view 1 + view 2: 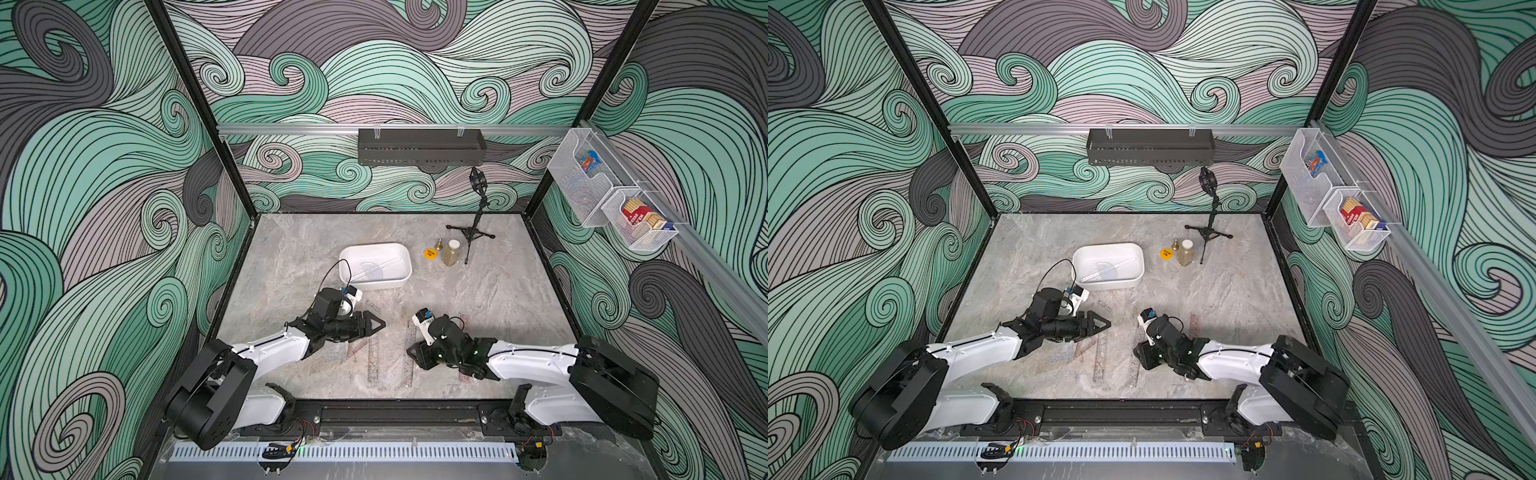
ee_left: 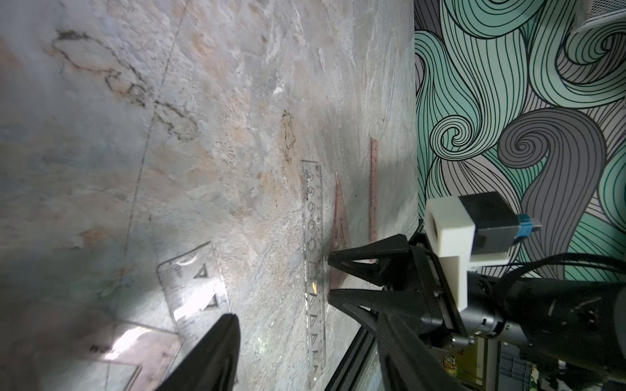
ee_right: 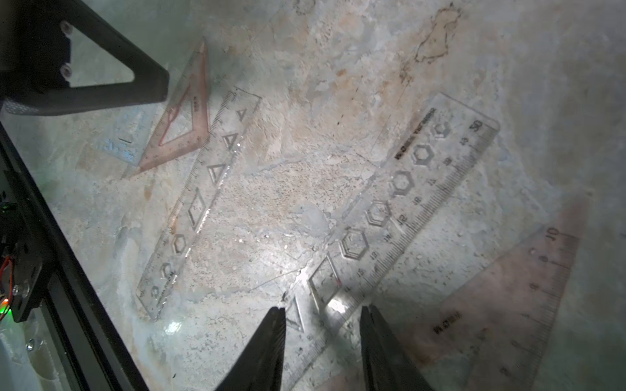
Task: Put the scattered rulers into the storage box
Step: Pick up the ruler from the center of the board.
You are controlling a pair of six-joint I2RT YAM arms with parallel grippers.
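The white storage box stands mid-table with one clear ruler lying in it. Two long clear stencil rulers lie side by side near the front. My right gripper is open low over the table, with the middle of a clear ruler lying flat between its fingers. A large pink triangle lies beside it. My left gripper is open and empty, hovering above a small pink triangle and the other clear ruler.
To the right of the box stand a small bottle, a yellow disc, a little bell and a black tripod stand. A dark tray hangs on the back wall and wire baskets on the right wall.
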